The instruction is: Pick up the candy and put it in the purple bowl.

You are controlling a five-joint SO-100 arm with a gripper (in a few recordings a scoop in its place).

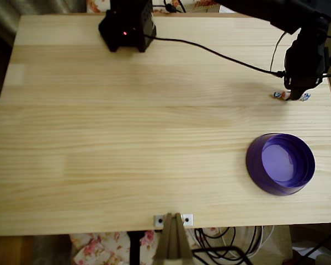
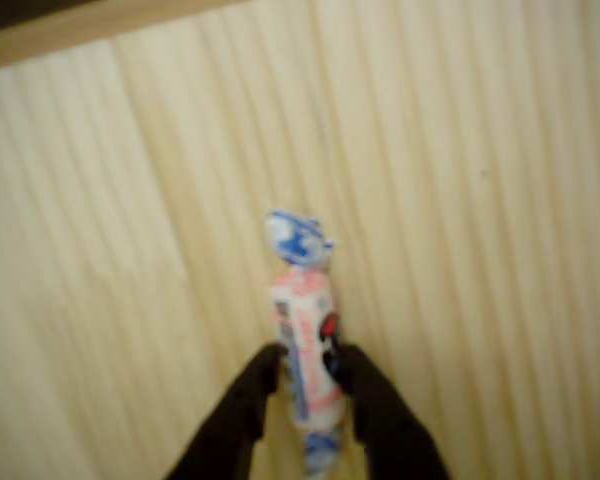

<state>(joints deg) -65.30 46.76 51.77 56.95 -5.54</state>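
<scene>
The candy (image 2: 305,330), pinkish-white with blue-and-white twisted ends, stands lengthwise between my two black fingers (image 2: 252,395) in the wrist view. My gripper (image 2: 305,362) is shut on its middle. In the overhead view the gripper (image 1: 293,96) is at the table's right side, and the candy's wrapper ends (image 1: 277,95) stick out on both sides of the fingers, at or just above the wood. The purple bowl (image 1: 254,165) sits nearer the front edge, a little left of and below the gripper in that view, with nothing inside it.
A black box (image 1: 127,25) with a red light stands at the back of the wooden table (image 1: 127,138), and a black cable (image 1: 209,52) runs from it toward the arm. The table's right edge lies close to the gripper. A clamp (image 1: 172,221) sits on the front edge.
</scene>
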